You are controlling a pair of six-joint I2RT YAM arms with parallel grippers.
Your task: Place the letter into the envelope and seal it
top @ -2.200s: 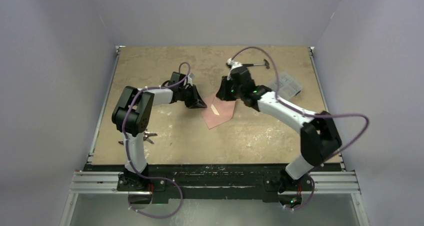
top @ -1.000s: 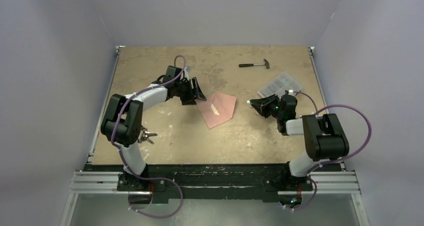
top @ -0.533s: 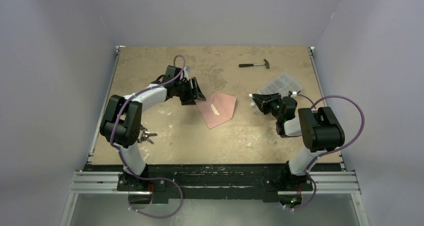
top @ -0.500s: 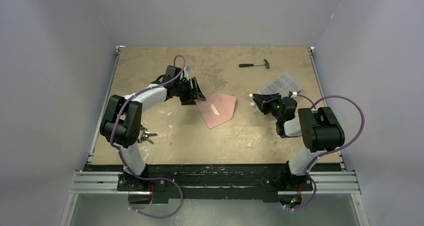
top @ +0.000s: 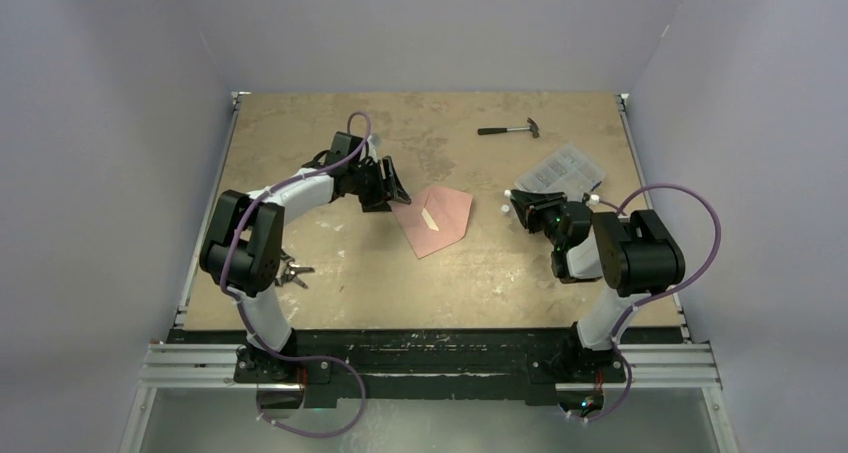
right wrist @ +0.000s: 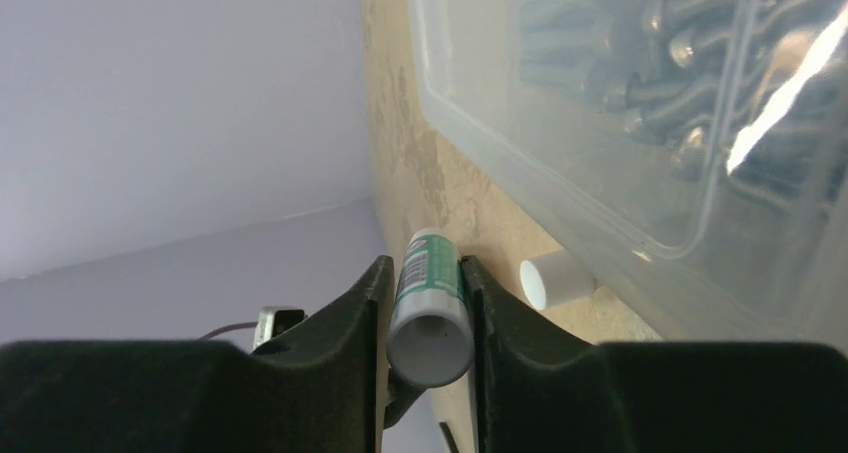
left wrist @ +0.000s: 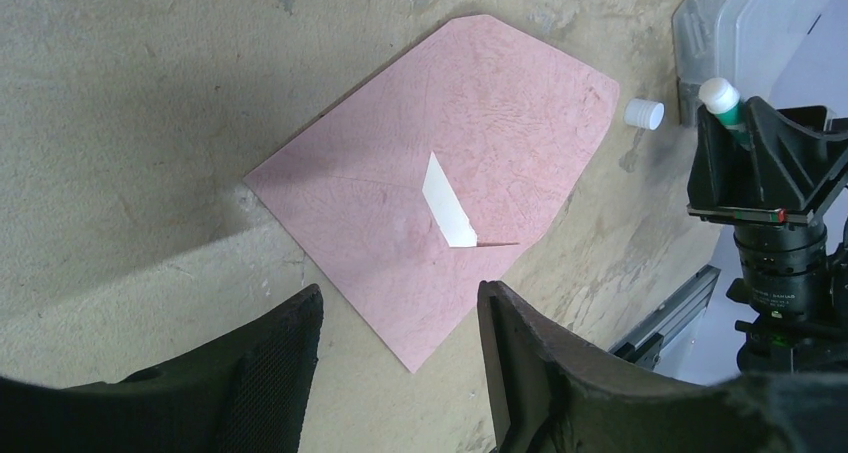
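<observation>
The pink envelope (top: 435,218) lies flat at mid-table with its flap open and a white strip (left wrist: 447,201) of the letter showing at the pocket's mouth. The letter is mostly hidden in the envelope. My left gripper (top: 395,198) hovers at the envelope's left corner, open and holding nothing; in the left wrist view the envelope (left wrist: 430,173) lies just beyond that gripper (left wrist: 400,298). My right gripper (top: 515,205) sits low to the right of the envelope, shut on a green-and-white glue stick (right wrist: 430,303). The stick's white cap (right wrist: 555,278) lies loose on the table beside it.
A clear plastic box (top: 562,170) of screws stands right beside the right gripper. A hammer (top: 510,129) lies at the back of the table. A small metal tool (top: 290,271) rests near the left arm's elbow.
The right arm pulled back from the envelope to the right with the glue stick, then edged toward the plastic box. The left arm rose slightly, opened its gripper and has since held still.
</observation>
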